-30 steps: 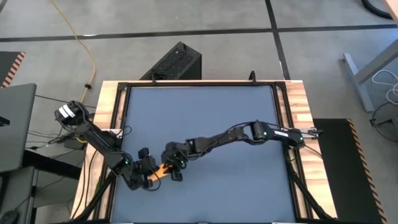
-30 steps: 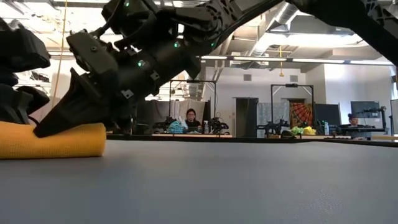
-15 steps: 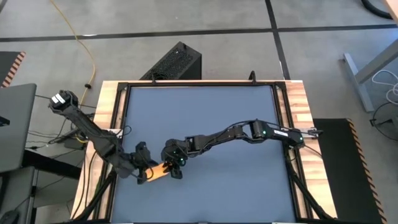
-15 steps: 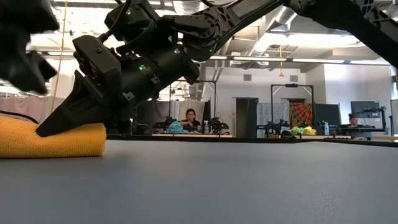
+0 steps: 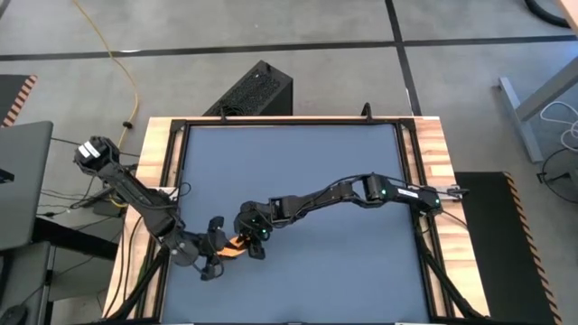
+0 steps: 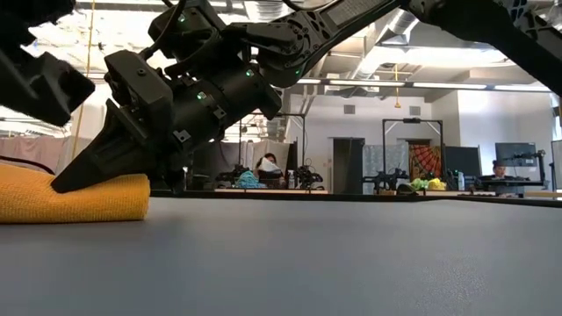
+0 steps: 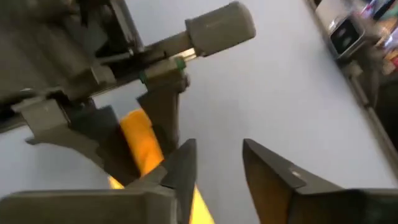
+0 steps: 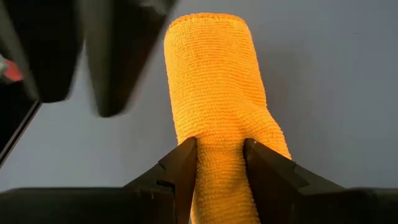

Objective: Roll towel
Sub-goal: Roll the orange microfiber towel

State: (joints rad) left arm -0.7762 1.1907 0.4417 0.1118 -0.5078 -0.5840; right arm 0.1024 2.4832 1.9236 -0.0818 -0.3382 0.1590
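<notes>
The towel (image 8: 211,81) is a bright orange-yellow roll lying on the blue-grey mat near the table's near left corner (image 5: 232,245). In the low view the towel (image 6: 79,197) rests lengthwise on the mat. My right gripper (image 8: 221,162) reaches in from the table's right and is shut on the roll's nearer end. My left gripper (image 7: 217,162) hovers open just left of the towel (image 5: 213,248), lifted above it (image 6: 39,83), with nothing between its fingers. My right gripper pinches the roll's right end (image 8: 217,146) between its two fingers, one on each side, and the cloth narrows between them. The fingers (image 6: 88,167) slant down from the table's right and lie along the roll. The towel stays flat on the mat.
A black metal frame borders the mat. A black box (image 5: 255,88) stands on the floor beyond the far edge. The mat's far and right parts hold only my right arm (image 5: 361,191). A person (image 6: 268,165) sits in the room behind.
My left gripper has risen off the towel's left end and tipped its fingers more level, now hanging clear above it. The towel and my right gripper have kept still.
</notes>
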